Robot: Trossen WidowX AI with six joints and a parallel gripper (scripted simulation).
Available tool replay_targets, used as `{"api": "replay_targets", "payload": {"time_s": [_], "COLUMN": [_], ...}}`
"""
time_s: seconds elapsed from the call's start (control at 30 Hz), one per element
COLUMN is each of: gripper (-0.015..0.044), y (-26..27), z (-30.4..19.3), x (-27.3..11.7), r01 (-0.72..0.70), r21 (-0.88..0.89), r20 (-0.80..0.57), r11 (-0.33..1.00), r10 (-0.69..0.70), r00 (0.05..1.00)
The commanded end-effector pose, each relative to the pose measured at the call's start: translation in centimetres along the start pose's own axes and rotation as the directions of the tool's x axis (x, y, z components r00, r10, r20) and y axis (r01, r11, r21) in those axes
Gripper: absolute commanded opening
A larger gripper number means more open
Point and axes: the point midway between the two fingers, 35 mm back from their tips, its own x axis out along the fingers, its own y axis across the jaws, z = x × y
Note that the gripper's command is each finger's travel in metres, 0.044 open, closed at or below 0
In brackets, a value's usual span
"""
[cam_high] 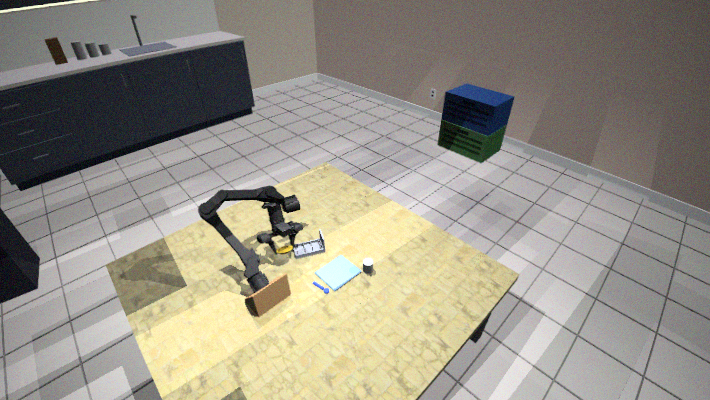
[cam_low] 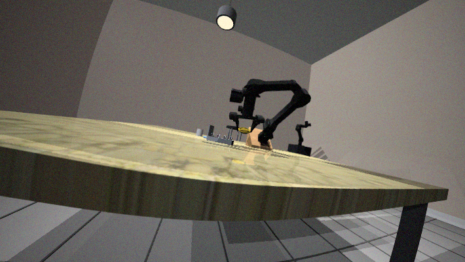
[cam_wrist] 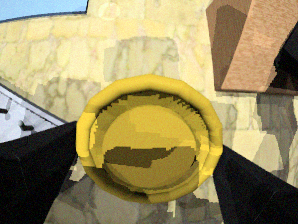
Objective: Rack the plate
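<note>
A yellow plate [cam_high: 284, 249] [cam_low: 244, 130] [cam_wrist: 149, 142] is held roughly flat above the table, its bowl side facing the wrist camera. My gripper [cam_high: 283, 248] [cam_low: 244, 130] [cam_wrist: 149, 141] is shut on it, with one dark finger at each opposite side of the rim. The dish rack [cam_high: 310, 249] [cam_low: 220, 141] [cam_wrist: 40, 120] stands on the table close beside the held plate. It is grey and low, with a row of small rails and a taller upright piece at its far end. No plate shows in its slots. Only part of it shows in the wrist view.
A light blue flat board [cam_high: 338, 273] [cam_wrist: 40, 7] lies past the rack, with a blue utensil [cam_high: 320, 287] and a small grey cup [cam_high: 368, 266] [cam_low: 199, 132] near it. A brown slanted block [cam_high: 272, 296] [cam_wrist: 250, 50] stands by the arm's base.
</note>
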Motion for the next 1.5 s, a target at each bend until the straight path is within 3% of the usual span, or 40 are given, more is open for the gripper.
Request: {"api": "replay_targets", "payload": {"time_s": [0.0, 0.73, 1.47], "gripper": [0.0, 0.0, 0.0], "y": [-0.2, 0.9, 2.6], "z": [0.4, 1.7, 0.4], "x": [0.8, 2.5, 1.8], "r01": [-0.016, -0.099, -0.224], "r21": [-0.065, -0.392, -0.667], "r20": [0.109, 0.481, 0.539], "r11": [0.998, 0.915, 0.711], "r10": [0.023, 0.296, 0.668], "r00": [0.994, 0.825, 0.514]}}
